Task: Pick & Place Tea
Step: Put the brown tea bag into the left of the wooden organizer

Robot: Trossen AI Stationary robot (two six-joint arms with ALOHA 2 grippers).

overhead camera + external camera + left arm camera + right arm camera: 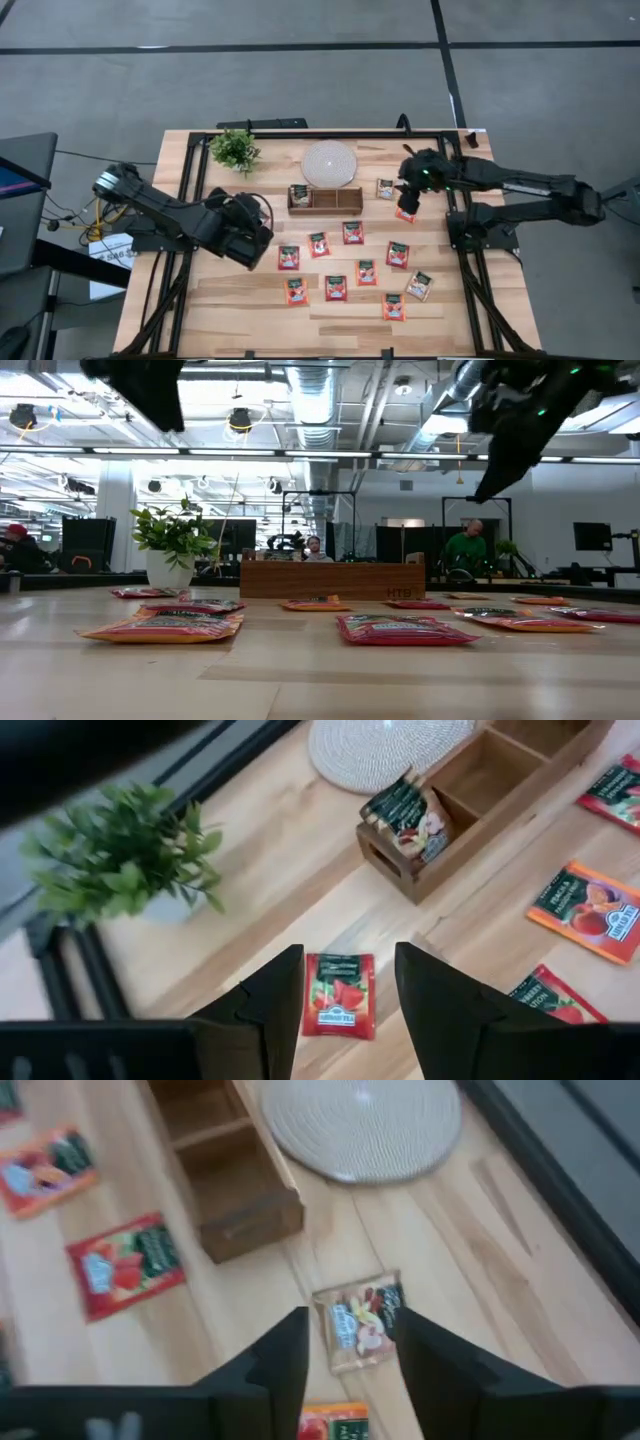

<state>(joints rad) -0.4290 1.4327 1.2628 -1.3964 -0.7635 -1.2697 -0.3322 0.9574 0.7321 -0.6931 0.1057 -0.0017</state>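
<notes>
Several red-orange tea sachets (336, 287) and a few beige ones lie flat on the wooden table. One dark sachet (405, 815) leans in the end compartment of the brown tray (325, 198). My left gripper (348, 955) is open and hovers over a red sachet (340, 995), left of the tray. My right gripper (352, 1318) is open above a beige sachet (360, 1320) right of the tray, and another red sachet (335, 1425) lies just nearer. In the low view both grippers (140, 390) (510, 440) are well above the tabletop.
A round white woven disc (330, 163) lies just beyond the tray. A small potted plant (235, 150) stands at the far left. A black frame (190, 170) runs along the table's edges. People sit in the room behind the table (465, 545).
</notes>
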